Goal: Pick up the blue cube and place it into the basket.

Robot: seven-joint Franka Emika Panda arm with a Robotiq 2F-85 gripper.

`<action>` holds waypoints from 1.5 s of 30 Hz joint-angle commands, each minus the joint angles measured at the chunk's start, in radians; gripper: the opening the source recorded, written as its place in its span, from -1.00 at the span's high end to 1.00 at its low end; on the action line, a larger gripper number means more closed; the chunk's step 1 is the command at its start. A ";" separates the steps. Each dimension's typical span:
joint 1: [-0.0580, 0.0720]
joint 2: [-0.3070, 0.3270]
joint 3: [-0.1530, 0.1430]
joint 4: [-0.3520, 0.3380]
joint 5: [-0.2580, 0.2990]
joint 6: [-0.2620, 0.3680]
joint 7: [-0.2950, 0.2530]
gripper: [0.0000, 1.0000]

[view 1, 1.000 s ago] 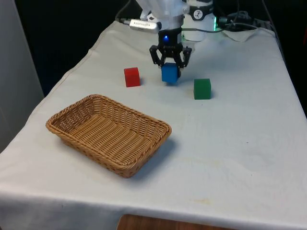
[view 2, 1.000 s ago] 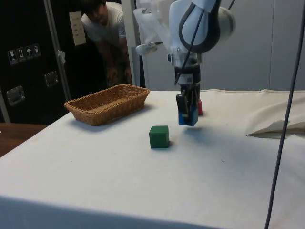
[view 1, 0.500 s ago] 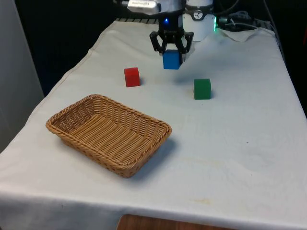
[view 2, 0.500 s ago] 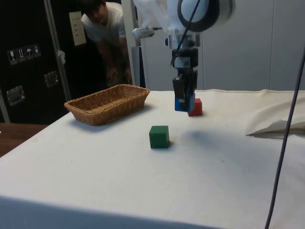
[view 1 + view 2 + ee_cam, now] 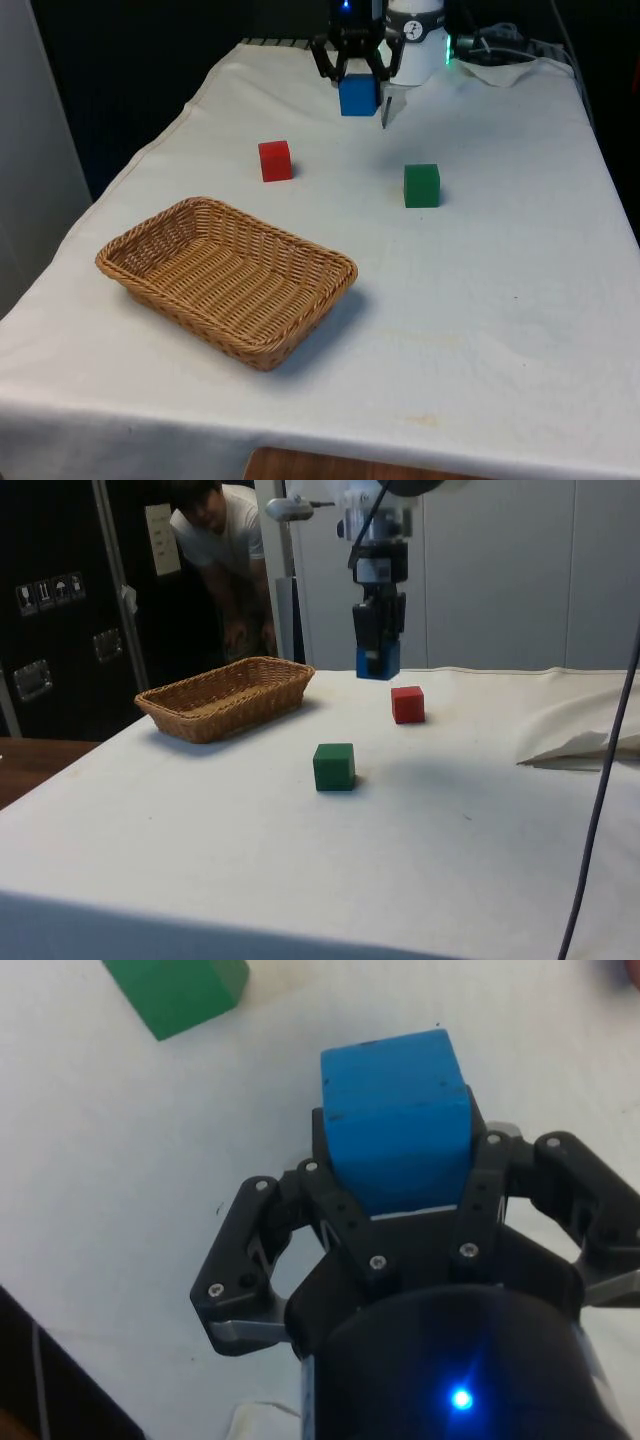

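The blue cube [image 5: 358, 95] sits clamped between the two fingers of my tool [image 5: 356, 72], carried high above the far end of the desk [image 5: 500, 300], clear of the cloth. In the wrist view the blue cube [image 5: 397, 1120] pokes out past my tool [image 5: 400, 1195], with both fingers pressed against its sides.

What the next move turns on is where the wicker basket [image 5: 228, 281] lies from me: toward the near end of the desk and to the front view's left, well apart from the cube. In the side view the wicker basket [image 5: 228, 697] stands off to the left of the blue cube [image 5: 377, 661], with open cloth between. I judge the cube is high enough to pass over the rim.

The red cube [image 5: 275, 160] lies roughly along that line, the green cube [image 5: 421, 185] off to the other side; both rest on the desk, well below my load.

My fingers cover part of the cube's sides. A person [image 5: 222, 550] leans in behind the basket.
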 commanded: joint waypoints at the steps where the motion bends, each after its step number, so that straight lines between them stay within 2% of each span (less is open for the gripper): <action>1: -0.005 -0.009 0.002 0.007 -0.026 -0.021 0.020 0.96; 5: -0.006 -0.029 0.003 0.023 -0.031 -0.057 0.024 0.96; 6: 0.000 -0.029 0.000 0.018 -0.008 -0.047 0.004 0.96; 7: -0.006 -0.035 0.004 0.032 -0.034 -0.074 0.025 0.96; 13: -0.006 -0.045 0.003 0.061 -0.051 -0.116 0.034 0.96; 14: -0.001 -0.044 0.000 0.057 -0.031 -0.105 0.017 0.96; 15: -0.006 -0.046 0.003 0.067 -0.053 -0.123 0.035 0.96; 20: -0.004 -0.052 0.004 0.097 -0.064 -0.164 0.041 0.96; 23: -0.001 -0.049 0.000 0.100 -0.047 -0.164 0.026 0.96; 30: -0.001 -0.046 0.000 0.097 -0.046 -0.163 0.025 0.96; 35: 0.001 -0.026 0.006 0.128 -0.044 -0.165 0.030 0.96; 45: 0.001 0.053 0.005 0.230 -0.031 -0.180 0.020 0.96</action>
